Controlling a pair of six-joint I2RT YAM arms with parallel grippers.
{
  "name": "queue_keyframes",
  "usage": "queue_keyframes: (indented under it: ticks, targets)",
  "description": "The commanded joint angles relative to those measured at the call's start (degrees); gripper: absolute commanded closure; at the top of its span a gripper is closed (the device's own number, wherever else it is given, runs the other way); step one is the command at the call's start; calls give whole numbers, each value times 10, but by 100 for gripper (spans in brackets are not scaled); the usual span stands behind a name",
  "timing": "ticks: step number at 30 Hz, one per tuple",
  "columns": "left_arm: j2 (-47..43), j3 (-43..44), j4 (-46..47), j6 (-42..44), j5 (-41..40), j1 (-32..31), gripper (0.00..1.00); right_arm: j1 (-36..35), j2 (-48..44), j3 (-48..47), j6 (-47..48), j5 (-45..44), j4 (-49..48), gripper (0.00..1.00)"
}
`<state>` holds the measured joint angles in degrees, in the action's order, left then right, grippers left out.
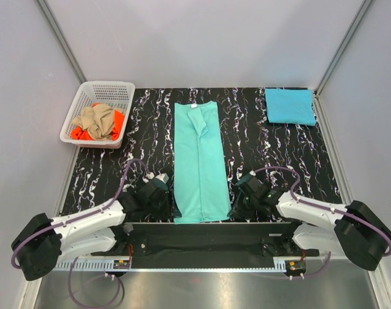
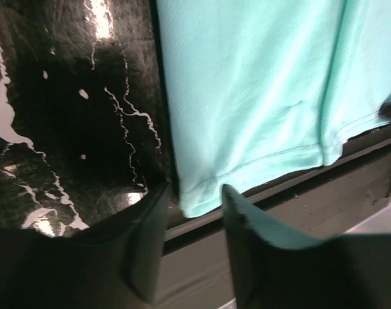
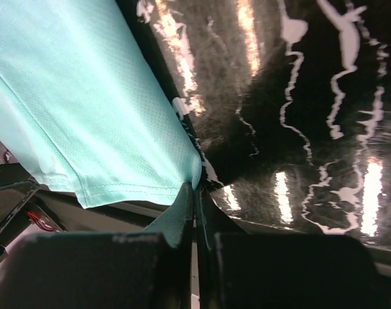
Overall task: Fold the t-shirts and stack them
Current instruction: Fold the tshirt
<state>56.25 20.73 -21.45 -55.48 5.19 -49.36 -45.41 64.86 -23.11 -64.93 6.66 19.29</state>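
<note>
Stretching lengthwise away from both arms, the mint-teal t-shirt has one near hem corner pinched in the clamped right gripper, the other just beyond the left gripper, parted and empty.

The mint-teal shirt is plain, with a fine dotted weave. The sky-blue shirt is plain too. A tan shirt and an orange shirt show in the white lattice basket. The counter is glossy black with white marble veins.
</note>
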Motion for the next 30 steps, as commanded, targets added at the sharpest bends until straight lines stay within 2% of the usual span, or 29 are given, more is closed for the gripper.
queue_keyframes:
  ticks: [1,6,14,20,23,27,30]
  targets:
    - [-24,4,-28,12,-11,-1,50,-20,18,-21,-27,-27,-14,100]
    - [-47,-10,-27,4,-3,-1,48,-28,18,-25,-32,-38,-11,98]
    - [-41,-24,-31,-1,-2,-2,54,-29,14,-31,-29,-47,1,97]
    - [-41,-42,8,-12,10,-2,58,-31,11,-30,-29,-44,1,97]
    - [-42,-40,15,-12,15,-2,68,-32,-2,-28,-28,-48,8,97]
    - [-61,-34,8,-17,20,-2,99,-33,-11,-26,-30,-46,8,98]
    - [-70,-24,-5,-20,16,-2,100,-35,-19,-31,-28,-47,14,100]
